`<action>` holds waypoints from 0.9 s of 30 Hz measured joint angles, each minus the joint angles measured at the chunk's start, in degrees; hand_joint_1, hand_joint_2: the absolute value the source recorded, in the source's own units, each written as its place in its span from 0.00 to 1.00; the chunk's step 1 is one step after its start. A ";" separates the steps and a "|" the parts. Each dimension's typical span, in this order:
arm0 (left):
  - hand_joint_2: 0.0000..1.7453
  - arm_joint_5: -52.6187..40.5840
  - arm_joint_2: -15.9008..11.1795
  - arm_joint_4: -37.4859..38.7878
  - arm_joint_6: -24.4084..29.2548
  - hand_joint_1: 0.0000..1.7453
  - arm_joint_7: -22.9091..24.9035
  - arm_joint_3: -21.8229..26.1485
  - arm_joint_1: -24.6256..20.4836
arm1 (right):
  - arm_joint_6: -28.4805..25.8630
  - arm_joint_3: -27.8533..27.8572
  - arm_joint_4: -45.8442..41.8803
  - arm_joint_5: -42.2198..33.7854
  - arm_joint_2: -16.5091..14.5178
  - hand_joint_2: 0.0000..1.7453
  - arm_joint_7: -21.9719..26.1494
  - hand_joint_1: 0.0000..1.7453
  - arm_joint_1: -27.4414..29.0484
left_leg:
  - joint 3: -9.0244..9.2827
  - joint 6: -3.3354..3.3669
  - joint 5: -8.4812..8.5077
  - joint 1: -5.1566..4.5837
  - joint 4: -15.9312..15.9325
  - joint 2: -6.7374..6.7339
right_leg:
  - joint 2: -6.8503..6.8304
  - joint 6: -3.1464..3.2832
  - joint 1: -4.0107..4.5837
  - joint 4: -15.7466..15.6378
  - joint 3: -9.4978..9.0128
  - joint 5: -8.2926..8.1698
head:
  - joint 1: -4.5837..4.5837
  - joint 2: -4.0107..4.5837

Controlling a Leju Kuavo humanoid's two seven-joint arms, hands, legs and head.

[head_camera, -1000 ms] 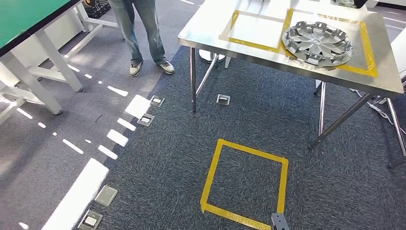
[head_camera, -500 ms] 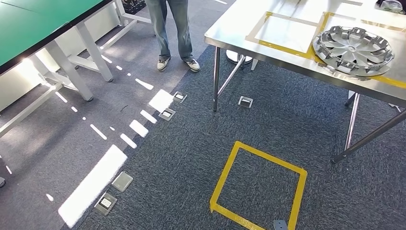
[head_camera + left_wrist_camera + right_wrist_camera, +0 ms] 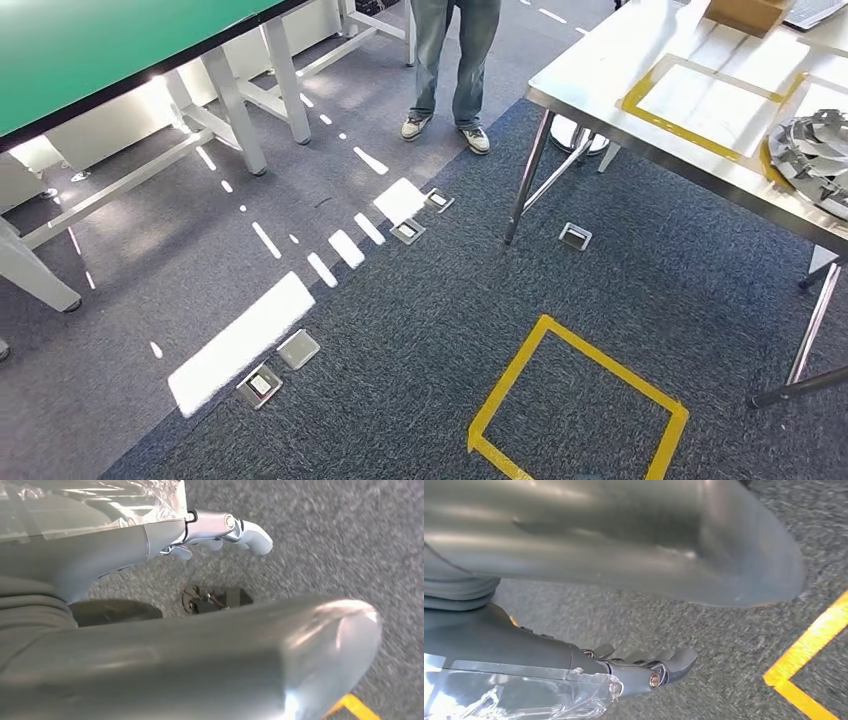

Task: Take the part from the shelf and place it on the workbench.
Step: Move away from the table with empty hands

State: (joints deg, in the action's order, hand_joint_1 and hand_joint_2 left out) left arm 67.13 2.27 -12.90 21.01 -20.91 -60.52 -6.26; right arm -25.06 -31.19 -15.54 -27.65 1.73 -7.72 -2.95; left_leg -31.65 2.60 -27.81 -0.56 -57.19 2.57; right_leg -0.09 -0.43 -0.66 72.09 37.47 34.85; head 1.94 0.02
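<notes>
Beside the yellow tape square (image 3: 580, 400) on the carpet, the steel surface (image 3: 640, 110) is standing with taped outlines on its top, which I take to be marked spots for parts. One silver wheel-cover part (image 3: 815, 155) is lying by the near edge of that surface, on the side toward the tape square, half cut off by the picture's edge; whether it is the task's own part I cannot tell. A person (image 3: 452, 60) is standing near the surface's corner, and a green table (image 3: 100, 45) is sitting well apart from it. My left hand (image 3: 220, 530) is hanging beside my body over the carpet, fingers loosely curled, holding nothing. My right hand (image 3: 644, 667) is hanging likewise, also with nothing in it.
</notes>
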 joint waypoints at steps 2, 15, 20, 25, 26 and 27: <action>0.00 -0.83 0.11 -0.01 0.61 0.00 0.62 -0.39 -0.09 | -0.44 0.00 0.26 -0.57 0.03 0.00 -0.49 0.00 -0.14 | 0.01 -0.05 -0.02 -0.16 -0.19 1.39 | 1.99 0.80 0.07 -7.68 -3.05 -4.49 | 0.28 0.00; 0.00 -2.10 0.65 -0.02 2.05 0.00 2.90 -2.92 -0.24 | -0.96 -0.01 1.72 -1.60 -0.68 0.00 -0.20 0.00 -0.35 | -7.12 -3.75 -5.07 1.13 -13.88 -1.90 | -2.56 2.12 -0.33 -15.58 -6.95 -6.03 | -1.75 0.00; 0.00 -1.90 0.75 -0.02 1.71 0.00 3.94 -3.52 -0.16 | -1.43 -0.09 1.81 -1.59 -0.49 0.00 2.19 0.00 -0.47 | -0.80 -2.58 -0.60 0.45 -1.23 -7.20 | -5.66 0.77 0.19 -15.01 -7.37 -5.14 | -2.20 0.00; 0.00 -1.50 0.79 -0.02 1.69 0.00 3.69 -3.58 0.30 | -1.55 -0.12 1.82 -1.51 -0.45 0.00 2.74 0.00 -0.73 | -0.86 -0.64 0.02 0.64 -0.33 -4.42 | -3.30 -0.57 -0.11 -11.31 -6.10 -1.99 | -1.30 0.00; 0.00 -1.27 0.80 -0.03 1.68 0.00 3.41 -3.57 0.21 | -1.53 -0.15 1.84 -1.46 -0.42 0.00 2.76 0.00 -0.67 | -0.92 -0.44 0.10 0.64 -0.29 -3.73 | -1.58 -0.59 -0.18 -7.76 -4.48 -0.09 | -1.00 0.00; 0.00 -0.98 0.80 -0.03 1.66 0.00 3.12 -3.55 0.10 | -1.51 -0.19 1.86 -1.38 -0.38 0.00 2.75 0.00 -0.56 | -0.97 -0.31 0.14 0.58 -0.31 -2.96 | -0.67 -0.55 -0.15 -3.63 -2.51 1.70 | -0.72 0.00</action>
State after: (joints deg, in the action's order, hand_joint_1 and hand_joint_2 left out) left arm 66.15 3.08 -12.92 22.67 -17.79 -64.07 -6.16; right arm -26.57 -31.38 -13.68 -29.03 1.35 -4.97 -3.52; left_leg -32.62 2.29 -27.67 0.02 -57.50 -0.38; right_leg -0.77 -0.98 -0.82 68.45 34.96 36.55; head 1.21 0.02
